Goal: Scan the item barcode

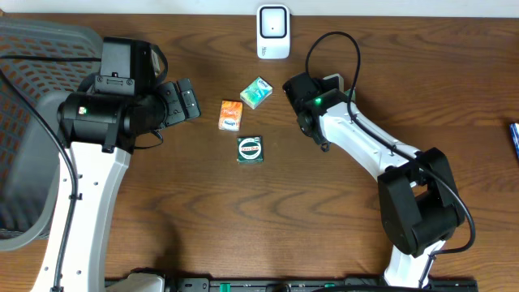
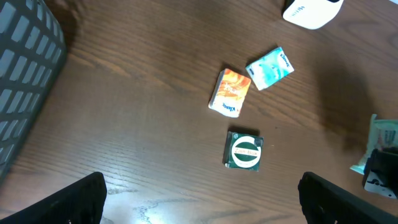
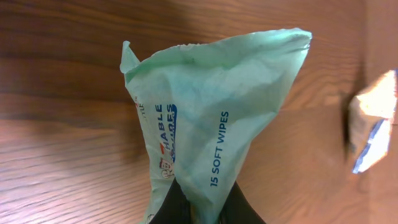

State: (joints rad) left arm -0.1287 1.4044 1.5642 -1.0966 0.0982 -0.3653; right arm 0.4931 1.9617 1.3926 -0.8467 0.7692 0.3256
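Right of the middle of the tabletop (image 1: 243, 235), the right gripper (image 3: 200, 205) is closed on a pale green pack of wipes (image 3: 217, 112), pinching it by one narrow end so that the crumpled body fans out away from the fingers; the print "15 SOFT WIPES" runs along the side facing the wrist camera. From the left wrist view the pack shows at the far right edge, seemingly held clear of the wood, though that edge is too cropped to be sure. Near the far edge stands a white device (image 1: 273, 31), upright and apart from the pack. Between the two arms lie three small packs: a teal one (image 1: 256, 92), an orange one (image 1: 231, 114) just beside it, and a dark green square one (image 1: 250, 149) nearer the robot. The left gripper (image 2: 200, 190) hangs above the wood with its jaws spread wide and nothing between them. A grey mesh basket (image 1: 32, 122) sits at the left edge.
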